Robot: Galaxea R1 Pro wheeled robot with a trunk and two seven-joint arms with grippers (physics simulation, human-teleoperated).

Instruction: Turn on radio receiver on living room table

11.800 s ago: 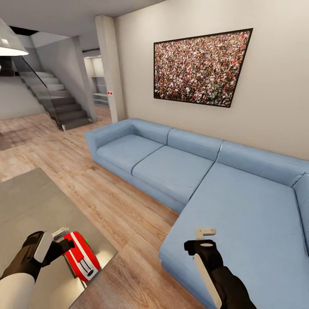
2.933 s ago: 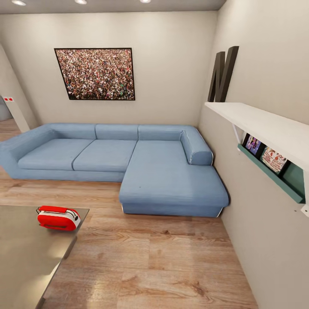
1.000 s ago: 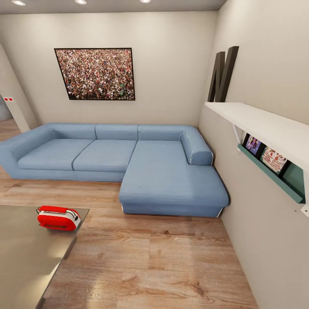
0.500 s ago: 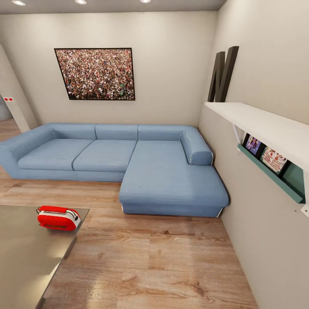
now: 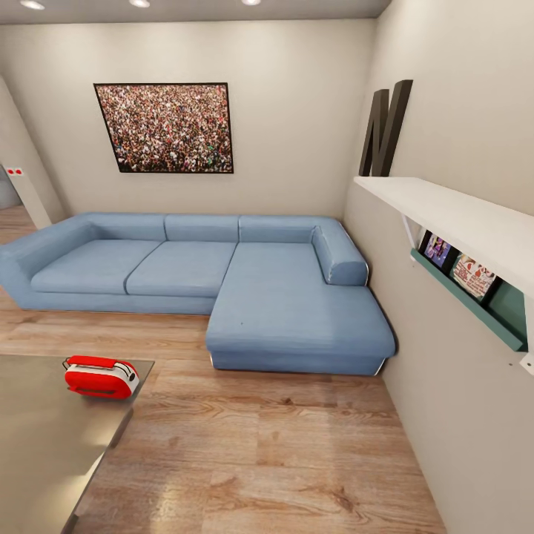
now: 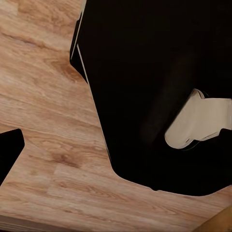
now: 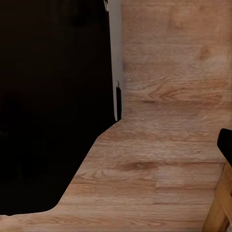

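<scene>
The radio receiver, a glossy red rounded box with a white end panel and a thin black handle, lies near the far right corner of the grey table at the head view's lower left. Nothing touches it. The living room's light-blue L-shaped sofa and the crowd photograph are behind it. In the left wrist view a dark tip pokes in at the frame edge over the plank floor. A similar dark tip shows in the right wrist view.
Wood plank floor runs between the table and the sofa. On the right wall hang a white shelf with a teal rack under it and a dark letter N. My black body looms close in both wrist views.
Since the oldest frame the camera has backed off and turned, and both arms have left the head view; the left gripper was at the radio then. Nothing differs over the last three seconds.
</scene>
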